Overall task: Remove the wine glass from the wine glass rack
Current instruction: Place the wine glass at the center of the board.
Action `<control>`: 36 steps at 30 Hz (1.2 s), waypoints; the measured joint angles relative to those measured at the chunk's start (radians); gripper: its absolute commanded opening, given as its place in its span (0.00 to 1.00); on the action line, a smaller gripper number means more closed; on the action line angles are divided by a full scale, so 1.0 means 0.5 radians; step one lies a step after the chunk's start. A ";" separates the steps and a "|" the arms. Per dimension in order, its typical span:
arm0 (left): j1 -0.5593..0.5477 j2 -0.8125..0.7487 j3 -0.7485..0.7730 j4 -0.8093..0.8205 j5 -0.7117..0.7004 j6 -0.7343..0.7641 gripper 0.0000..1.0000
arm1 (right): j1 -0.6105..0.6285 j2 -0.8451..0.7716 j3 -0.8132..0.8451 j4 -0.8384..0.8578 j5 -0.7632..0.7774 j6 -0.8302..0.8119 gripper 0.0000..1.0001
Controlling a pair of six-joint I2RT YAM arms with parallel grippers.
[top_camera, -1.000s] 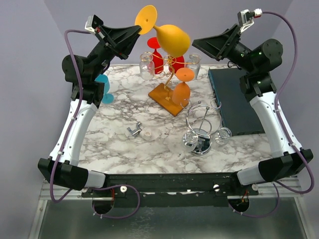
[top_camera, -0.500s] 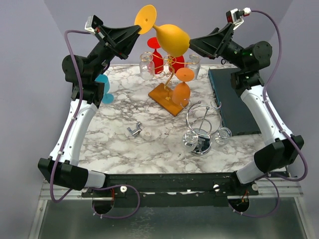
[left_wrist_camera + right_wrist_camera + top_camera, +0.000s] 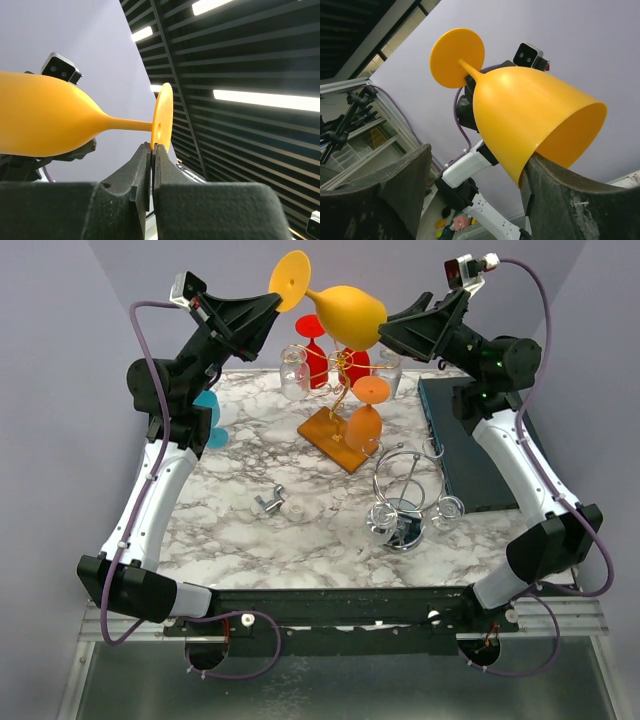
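The yellow wine glass [image 3: 350, 318] is hanging high in the air over the back of the counter [image 3: 240, 465]. It is lying on its side, with its round foot pointing to the left and its open cup pointing to the right. It is not touching the wine glass rack [image 3: 336, 436], which is standing below it on an orange board.

The left fingers [image 3: 268, 303] are pressed together on the thin edge of the glass's round foot. They are pinching it and holding the glass up.

The right fingers [image 3: 392, 332] are spread wide, and the rim of the glass is at their tips. In the right wrist view, one finger is right at the rim of the cup. The other finger is a little way off from it, with a gap showing.

An orange glass [image 3: 366, 422] is hanging upside down on the rack. Red glasses [image 3: 312, 342] and clear glasses [image 3: 293, 372] are hanging there too. A blue glass [image 3: 208, 418] is sitting near the left arm.

A shiny silver wire stand [image 3: 400, 490] is standing nearer the front, with a small clear glass [image 3: 449, 510] just beside it. A dark flat box [image 3: 470, 445] is lying on the right side of the counter.
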 measured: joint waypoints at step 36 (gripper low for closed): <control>-0.060 -0.565 -0.145 -1.751 -0.306 1.484 0.99 | 0.111 -0.186 0.539 -1.923 0.604 -1.197 0.01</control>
